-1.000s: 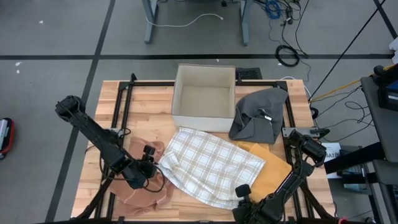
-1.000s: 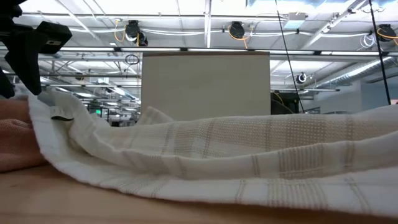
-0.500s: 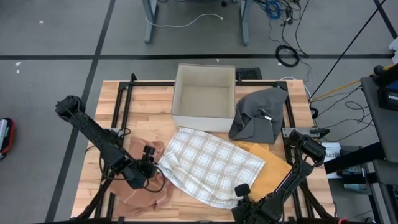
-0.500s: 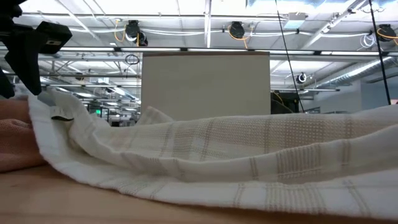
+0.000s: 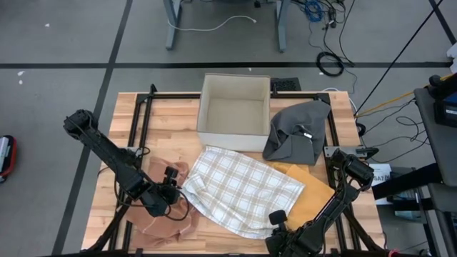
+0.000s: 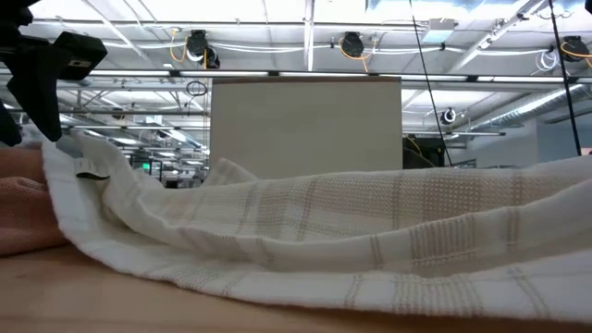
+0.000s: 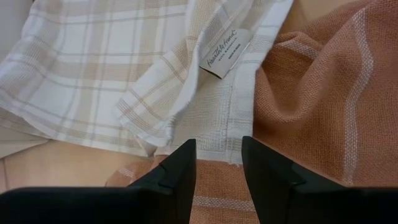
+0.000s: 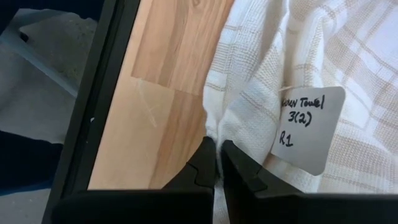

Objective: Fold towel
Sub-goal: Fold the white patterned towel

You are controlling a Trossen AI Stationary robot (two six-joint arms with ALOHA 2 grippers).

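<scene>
At the table's middle front lies the towel (image 5: 239,189), spread and rumpled; it looks light and limp, best taken by corners or hems. The right gripper (image 8: 217,163) is pinched shut on its near edge beside a paper tag (image 8: 306,127). The left gripper (image 7: 216,163), half open, straddles its left hem without gripping. An orange cloth (image 7: 323,93) underlies that corner; a box (image 5: 234,112) and grey cloth (image 5: 298,130) crowd the far side.

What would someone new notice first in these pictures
A white plaid towel sprawls across the table's middle, the left gripper at its left corner over an orange towel, the right gripper pinching its near corner. Behind it sits an open box, a gray cloth beside it.
</scene>
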